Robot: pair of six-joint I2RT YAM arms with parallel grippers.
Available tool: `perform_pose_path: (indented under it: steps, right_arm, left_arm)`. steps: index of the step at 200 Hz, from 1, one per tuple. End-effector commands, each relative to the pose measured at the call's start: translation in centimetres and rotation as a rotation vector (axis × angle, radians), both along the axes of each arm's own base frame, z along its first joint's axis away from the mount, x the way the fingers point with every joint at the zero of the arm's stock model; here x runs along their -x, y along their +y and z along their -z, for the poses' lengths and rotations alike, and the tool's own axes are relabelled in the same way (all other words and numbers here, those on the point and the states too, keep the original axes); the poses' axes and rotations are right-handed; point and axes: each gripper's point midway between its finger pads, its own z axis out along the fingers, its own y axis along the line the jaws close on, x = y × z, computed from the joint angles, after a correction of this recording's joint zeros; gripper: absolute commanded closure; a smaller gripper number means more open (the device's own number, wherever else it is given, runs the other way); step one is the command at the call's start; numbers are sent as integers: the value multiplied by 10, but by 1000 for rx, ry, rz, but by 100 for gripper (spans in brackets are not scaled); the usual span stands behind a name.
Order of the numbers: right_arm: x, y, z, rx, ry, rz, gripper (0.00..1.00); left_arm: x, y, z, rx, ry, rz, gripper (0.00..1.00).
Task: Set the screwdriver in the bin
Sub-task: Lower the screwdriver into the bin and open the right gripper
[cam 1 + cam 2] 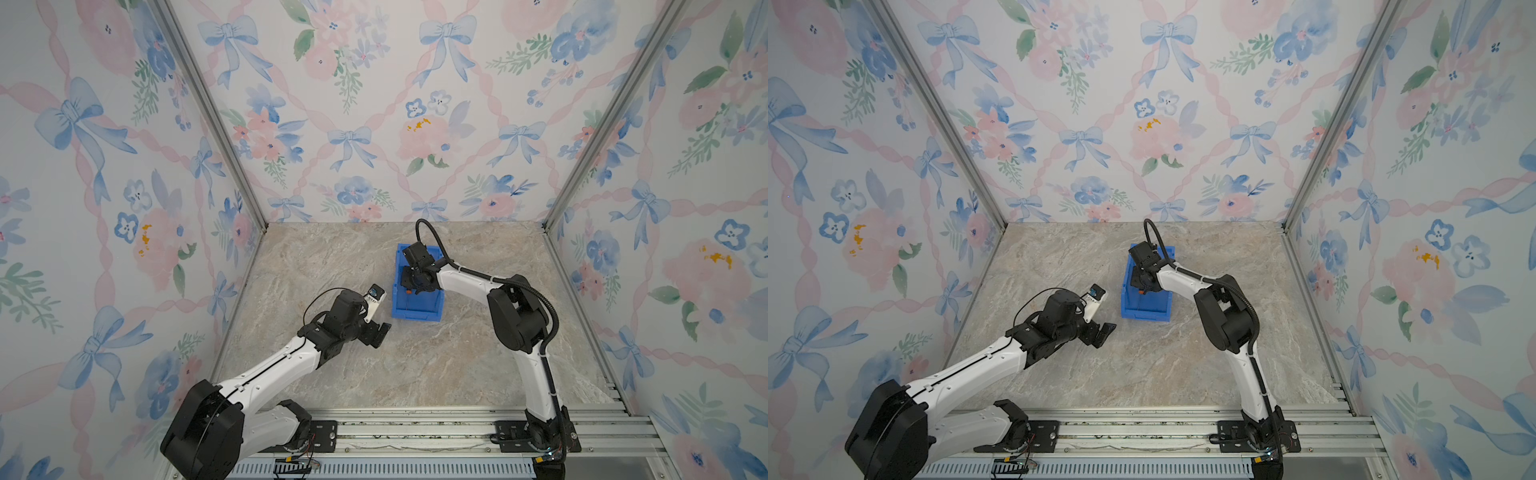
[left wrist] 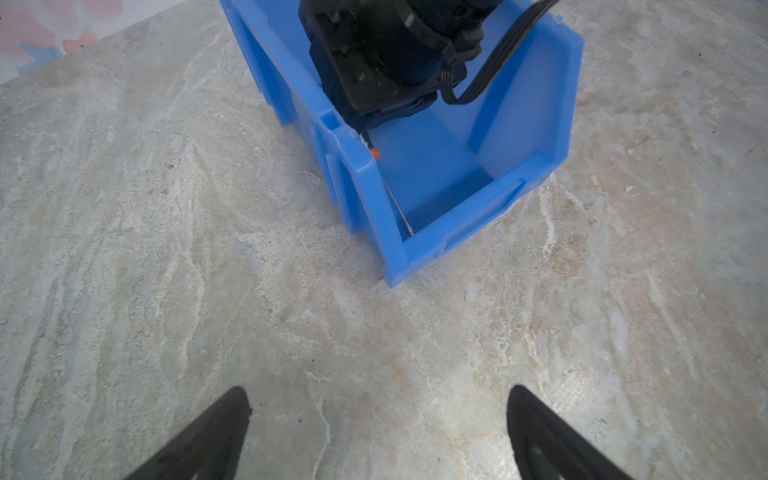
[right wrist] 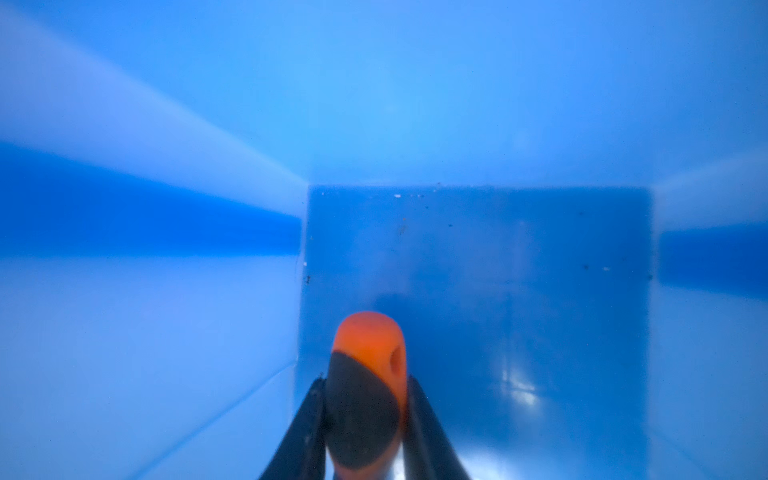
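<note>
Screwdriver location: the screwdriver (image 3: 365,399) is inside the bin (image 1: 417,309), close to one side wall and above the bin floor.
Screwdriver axis: in the left wrist view the orange collar (image 2: 374,154) sits high by the wall and the thin grey shaft runs down from it toward the corner at the low front wall; the long axis is steeply tilted, tip down, handle end up.
Right gripper: the right gripper (image 3: 365,409) is lowered into the bin; its two black fingers (image 3: 309,419) press on opposite sides of the handle, holding it in a narrow grip.
Left gripper: the left gripper (image 2: 378,432) hovers over the marble tabletop (image 1: 415,365) short of the bin, fingers spread wide, nothing between them.
View differences: only the right wrist view shows the grip and the rounded orange handle end; the left wrist view and the top left view show the shaft. In both top views the right wrist assembly hides most of the tool; a small orange spot (image 1: 408,291) shows.
Obstruction: the right arm's cable and wrist block the bin's rear half from above.
Surroundings: floral wallpaper panels (image 1: 374,104) enclose the table.
</note>
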Motion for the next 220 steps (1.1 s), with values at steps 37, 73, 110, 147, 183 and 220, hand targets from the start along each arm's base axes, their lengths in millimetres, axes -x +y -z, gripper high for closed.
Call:
perform_pose_path:
  steps: [37,73,110,147,183,220]
  right_arm:
    - [0,-7,8,26,28,1,66]
    - [1,-6,6,12,16,-5,62]
    - [3,-7,4,15,13,-8,60]
    - [1,-4,-9,17,-12,-26,58]
    - [3,-4,-19,38,-38,-65,54]
    - [5,-5,-37,33,-66,-83,48]
  left_arm:
    - [-3,4,-2,-12,-24,-4,3]
    - [-4,7,-4,-10,-35,-16,2]
    - [-5,8,-9,-2,-51,-20,3]
    - [-4,5,-7,1,-44,-6,3]
    - [-4,6,-9,4,-47,-9,2]
    - [-4,5,-13,13,-57,-9,2]
